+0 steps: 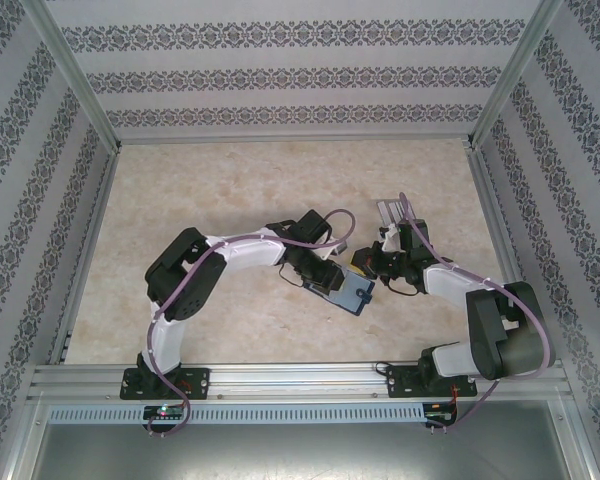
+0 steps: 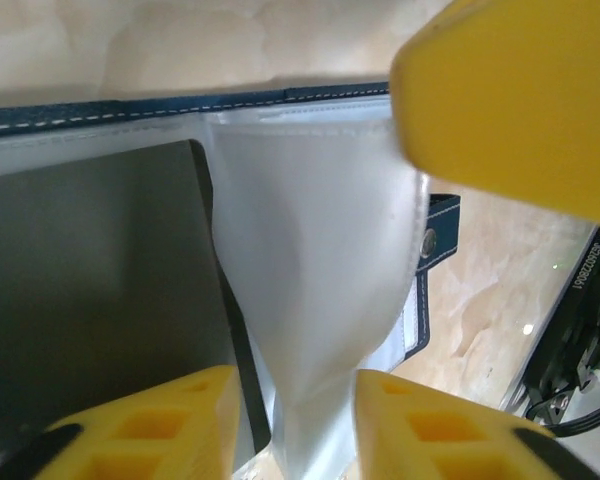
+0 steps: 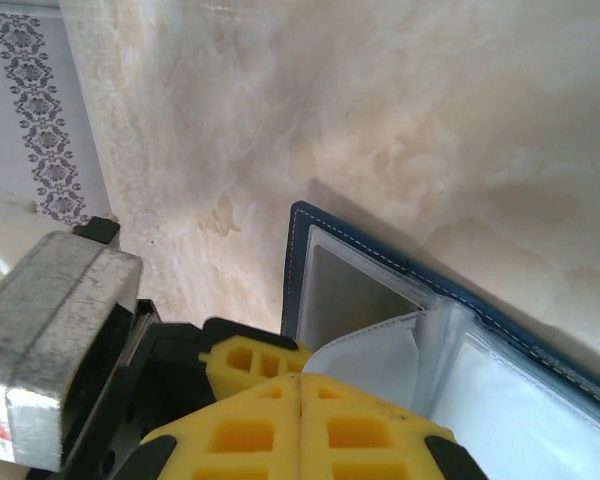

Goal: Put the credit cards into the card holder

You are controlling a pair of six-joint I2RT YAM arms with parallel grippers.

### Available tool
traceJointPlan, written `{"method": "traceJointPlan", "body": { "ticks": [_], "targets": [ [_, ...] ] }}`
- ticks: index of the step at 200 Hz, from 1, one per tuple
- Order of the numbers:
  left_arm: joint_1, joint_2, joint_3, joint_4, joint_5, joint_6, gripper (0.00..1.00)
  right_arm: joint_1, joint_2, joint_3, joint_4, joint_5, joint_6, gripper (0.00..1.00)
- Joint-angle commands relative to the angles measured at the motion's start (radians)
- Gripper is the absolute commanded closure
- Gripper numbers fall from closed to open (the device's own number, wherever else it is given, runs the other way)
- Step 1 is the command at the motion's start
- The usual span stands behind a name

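The navy card holder (image 1: 354, 293) lies open on the table between both arms. In the left wrist view its stitched edge (image 2: 130, 105) runs along the top and its clasp tab (image 2: 435, 240) sticks out on the right. A dark grey credit card (image 2: 80, 300) sits inside a clear pocket, and shows there too in the right wrist view (image 3: 350, 290). A raised translucent sleeve page (image 2: 310, 250) stands between the parted fingers of my left gripper (image 2: 295, 410). My right gripper (image 3: 300, 385) is shut on that page's edge (image 3: 365, 355); one of its yellow fingers (image 2: 520, 100) shows at the page's corner.
A clear slotted rack (image 1: 388, 210) stands just behind the right gripper (image 1: 372, 265). The left gripper (image 1: 328, 278) meets the right one over the holder. Patterned walls with metal rails enclose the marbled table (image 1: 200, 200).
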Motion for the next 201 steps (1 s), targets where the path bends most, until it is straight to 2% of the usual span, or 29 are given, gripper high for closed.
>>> {"method": "traceJointPlan", "body": {
  "ticks": [1,48,96,108,130,177,201],
  "targets": [
    [0.022,-0.064,-0.022,0.047,0.031,0.001,0.56,0.015,-0.02,-0.006,0.004,0.015,0.004,0.95],
    [0.044,-0.069,-0.049,0.13,0.124,-0.036,0.48,0.074,-0.017,0.007,0.009,0.076,0.051,0.96],
    [0.055,-0.051,-0.012,0.08,0.097,-0.024,0.5,0.089,0.001,0.03,0.008,0.098,0.07,0.96],
    [0.054,-0.049,-0.006,0.061,0.084,-0.019,0.55,0.093,-0.001,0.033,0.011,0.098,0.075,0.95],
    [0.055,-0.051,-0.022,0.07,0.095,-0.018,0.76,0.094,-0.006,0.039,-0.006,0.102,0.062,0.95],
    [0.054,-0.074,-0.046,0.068,0.112,-0.008,0.9,0.094,-0.006,0.047,-0.017,0.1,0.057,0.94],
    [0.054,-0.075,-0.046,0.054,0.115,-0.003,1.0,0.094,-0.006,0.047,-0.017,0.101,0.066,0.85]
  ]
}}
